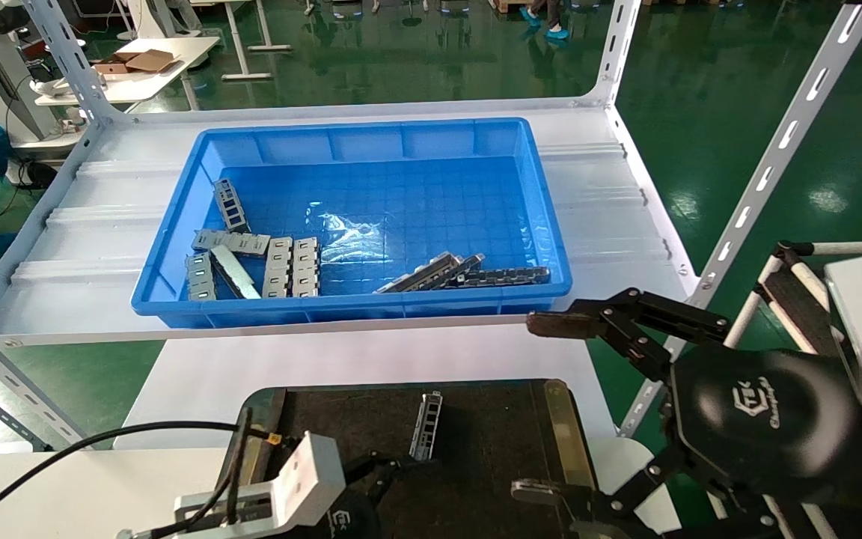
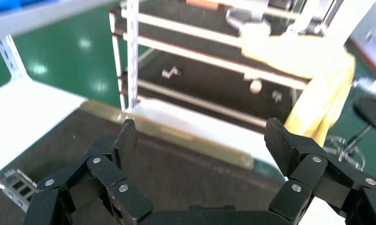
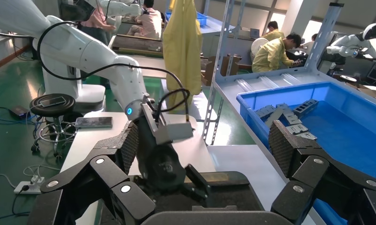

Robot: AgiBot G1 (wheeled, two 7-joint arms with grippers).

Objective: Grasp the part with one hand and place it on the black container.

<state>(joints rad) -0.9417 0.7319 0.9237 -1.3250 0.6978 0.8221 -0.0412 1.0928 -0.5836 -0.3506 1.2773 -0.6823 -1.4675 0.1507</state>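
Right gripper (image 1: 539,408) and left gripper (image 2: 202,140) gape over the black container (image 1: 491,449) (part (image 1: 426,425) on it); glossy green floor (image 1: 700,112).

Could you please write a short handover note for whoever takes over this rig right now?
Left gripper: open, empty, low over the black container.
Right gripper: open, empty, at the container's right edge, near the blue bin.
One part already lies on the black container, near its far edge.
More parts remain in the blue bin, along its near wall.
Left to do: grasp another part from the bin and place it on the container.
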